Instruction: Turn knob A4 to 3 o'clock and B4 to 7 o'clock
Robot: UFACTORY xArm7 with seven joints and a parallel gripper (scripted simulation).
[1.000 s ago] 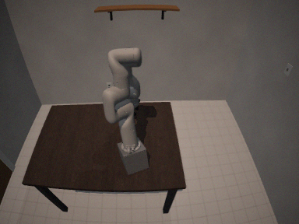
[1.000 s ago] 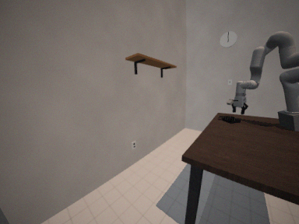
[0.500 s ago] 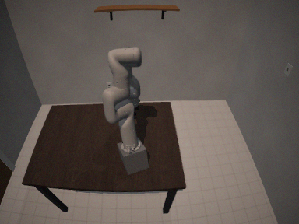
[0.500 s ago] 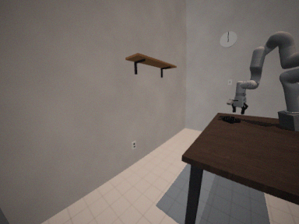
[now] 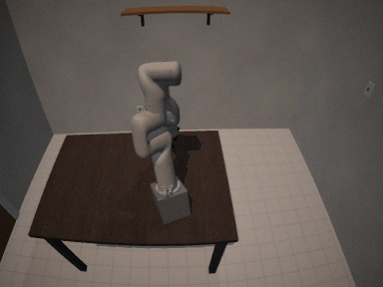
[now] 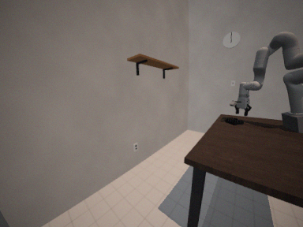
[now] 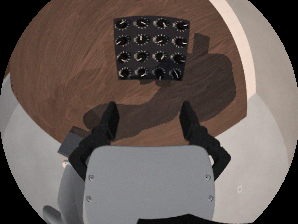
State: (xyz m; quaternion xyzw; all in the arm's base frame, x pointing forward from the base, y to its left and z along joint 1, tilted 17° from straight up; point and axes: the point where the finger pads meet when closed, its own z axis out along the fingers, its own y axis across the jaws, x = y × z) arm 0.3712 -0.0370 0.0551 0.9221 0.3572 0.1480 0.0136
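Wrist view gives me the best sight of the claw [image 7: 149, 107] [image 6: 242, 113]: it is wide, its two dark fingers stand well apart, and nothing is between them. The knob box [image 7: 151, 49] [image 6: 233, 123] lies beyond the fingertips in this view, apart from them. It is dark, and its knobs are arranged in four rows of four, with small pale marks around them. The white lines on the knobs point in different directions, but the printed names are too small for me to read, so I cannot say which knob is A4 or B4.

From the exterior view, I see the claw pointing downward above the box, with air between them. The box is on the brown tabletop [image 5: 100, 189] [image 6: 252, 146] [image 7: 60, 65], near one end of it. The pale arm [image 5: 155, 105] [image 6: 260, 63] rises from a grey block [image 5: 175, 208] [image 6: 291, 122] and bends over toward the box. In the top view, the arm covers the box from my eyes. A wide shadow [image 7: 215, 75] falls on the wood beside the box. On the walls there are a wooden shelf [image 5: 175, 10] [image 6: 154, 61] and a round clock [image 6: 231, 39].
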